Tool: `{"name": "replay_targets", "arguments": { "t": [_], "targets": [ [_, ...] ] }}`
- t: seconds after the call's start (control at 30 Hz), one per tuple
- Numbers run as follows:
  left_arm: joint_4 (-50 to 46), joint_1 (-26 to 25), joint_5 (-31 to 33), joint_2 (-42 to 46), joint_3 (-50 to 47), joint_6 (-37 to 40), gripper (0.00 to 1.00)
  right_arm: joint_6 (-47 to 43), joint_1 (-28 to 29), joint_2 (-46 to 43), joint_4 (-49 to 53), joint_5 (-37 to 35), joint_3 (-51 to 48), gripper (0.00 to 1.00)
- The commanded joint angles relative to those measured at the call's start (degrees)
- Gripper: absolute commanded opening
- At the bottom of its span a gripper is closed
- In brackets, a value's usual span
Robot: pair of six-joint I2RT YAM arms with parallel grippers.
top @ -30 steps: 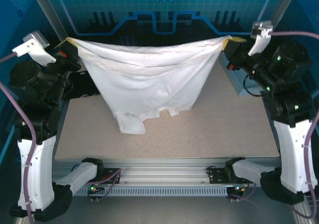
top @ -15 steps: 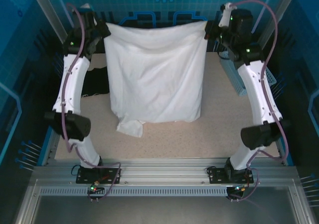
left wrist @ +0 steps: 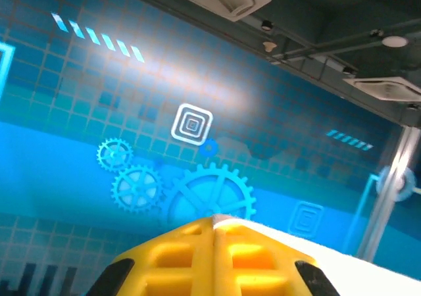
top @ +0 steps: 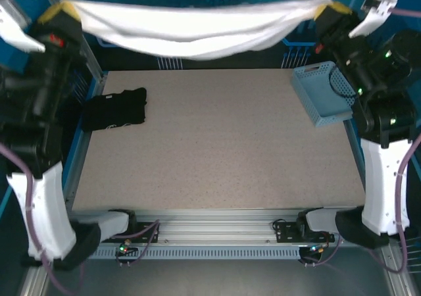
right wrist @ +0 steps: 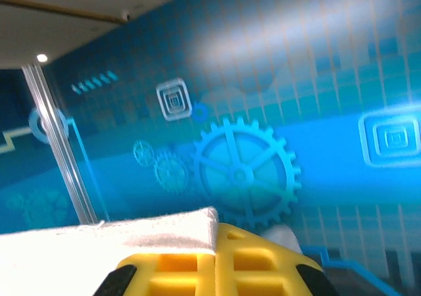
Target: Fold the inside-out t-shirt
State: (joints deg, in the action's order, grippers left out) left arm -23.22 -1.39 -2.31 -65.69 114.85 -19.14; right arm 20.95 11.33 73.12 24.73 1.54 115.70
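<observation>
T-shirt (top: 197, 29) raised clear of table (top: 217, 151).
Hem had touched the surface moments before; cloth sagged above the far edge, left gripper (top: 60, 11) and right gripper (top: 331, 10) each clamped on a corner, likely ready for spreading.

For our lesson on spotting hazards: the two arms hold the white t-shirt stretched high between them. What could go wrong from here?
1. The t-shirt hangs only from small pinches at the left end effector and the right end effector. Stretched this wide, one end may slip free.
2. On lowering, the cloth could drape over the blue basket or the black garment on the table, spoiling a flat lay.
</observation>
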Motion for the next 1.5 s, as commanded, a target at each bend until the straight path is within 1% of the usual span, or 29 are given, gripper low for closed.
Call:
{"name": "replay_targets", "arguments": {
  "t": [0.0, 0.1, 0.17, 0.23, 0.33, 0.43, 0.5, 0.57, 0.6, 0.63, 0.7, 0.8, 0.87, 0.93, 1.0, 1.1, 1.2, 1.27, 1.37, 1.43, 1.47],
  "targets": [
    [0.1, -1.1, -8.2, 4.8, -21.4, -4.3, 0.00, 0.6, -0.2, -3.3, 1.3, -0.7, -15.9, 0.00],
    [-0.6, -5.2, -11.3, 14.8, -42.4, -4.1, 0.00, 2.7, -0.3, -9.2, 1.0, 0.0, -31.8, 0.00],
    [-2.0, -8.4, -10.7, 20.0, -55.0, -4.5, 0.00, 3.9, -0.2, -11.7, 0.2, 0.9, -41.4, 0.00],
    [-0.9, -11.5, -8.7, 23.0, -66.5, -6.1, 0.00, 4.9, -0.3, -11.9, -0.5, 2.3, -49.4, 0.00],
    [2.4, -16.8, -4.9, 22.4, -77.2, -8.9, 0.00, 4.2, -0.4, -9.6, -1.5, 3.6, -56.4, 0.00],
    [6.6, -22.3, 0.8, 17.9, -83.1, -9.4, 0.00, 2.7, -0.6, -6.8, -1.8, 4.9, -58.7, 0.00],
    [8.3, -24.8, 2.6, 13.5, -84.3, -9.6, 0.07, 1.5, -0.6, -5.0, -0.9, 6.9, -58.2, 0.00],
    [9.2, -26.8, 4.4, 9.3, -84.1, -9.1, 0.19, 0.1, -0.6, -3.7, 0.5, 7.9, -56.9, 0.00],
    [9.3, -27.9, 5.7, 7.6, -83.7, -8.5, 0.24, -0.6, -0.5, -3.3, 1.3, 8.4, -56.1, 0.00],
    [9.4, -28.7, 6.9, 6.5, -83.3, -8.0, 0.31, -1.2, -0.5, -3.1, 1.9, 9.0, -55.5, 0.00],
    [10.0, -31.3, 9.7, 5.8, -82.2, -6.3, 0.46, -2.5, -0.5, -2.8, 3.6, 10.2, -54.1, 0.00],
    [13.8, -36.2, 12.8, 6.8, -81.6, -1.3, 0.64, -3.8, -0.5, -3.1, 5.7, 11.3, -52.7, 0.00],
    [18.6, -39.5, 12.4, 5.6, -81.2, 2.7, 0.72, -4.0, -0.4, -3.5, 6.4, 11.9, -52.5, 0.00],
    [22.4, -41.9, 10.1, 1.3, -79.3, 6.3, 0.74, -4.2, -0.5, -3.8, 6.8, 12.1, -52.3, 0.00],
    [23.8, -43.2, 7.0, -5.6, -75.4, 9.6, 0.75, -4.6, -0.5, -4.0, 7.8, 11.7, -51.8, 0.00],
    [24.5, -43.7, 3.9, -15.7, -69.8, 12.6, 0.78, -4.9, -0.6, -4.9, 9.1, 10.8, -51.2, 0.00],
    [26.7, -43.8, -1.7, -22.7, -66.5, 14.2, 0.83, -4.9, -0.9, -6.0, 10.3, 9.8, -50.8, 0.00],
    [27.2, -43.8, -3.4, -26.6, -64.8, 15.0, 0.84, -4.9, -1.2, -6.5, 10.9, 9.4, -50.7, 0.00],
    [28.1, -43.8, -3.7, -31.0, -63.6, 16.1, 0.84, -4.7, -1.4, -7.5, 11.2, 9.0, -50.8, 0.00],
    [28.5, -43.8, -2.4, -32.7, -63.4, 16.8, 0.82, -4.8, -1.6, -7.9, 11.7, 8.7, -50.8, 0.00],
    [28.3, -43.7, -1.2, -33.4, -63.3, 17.2, 0.79, -5.0, -1.7, -8.1, 11.9, 8.5, -50.7, 0.00]
  ]
}}
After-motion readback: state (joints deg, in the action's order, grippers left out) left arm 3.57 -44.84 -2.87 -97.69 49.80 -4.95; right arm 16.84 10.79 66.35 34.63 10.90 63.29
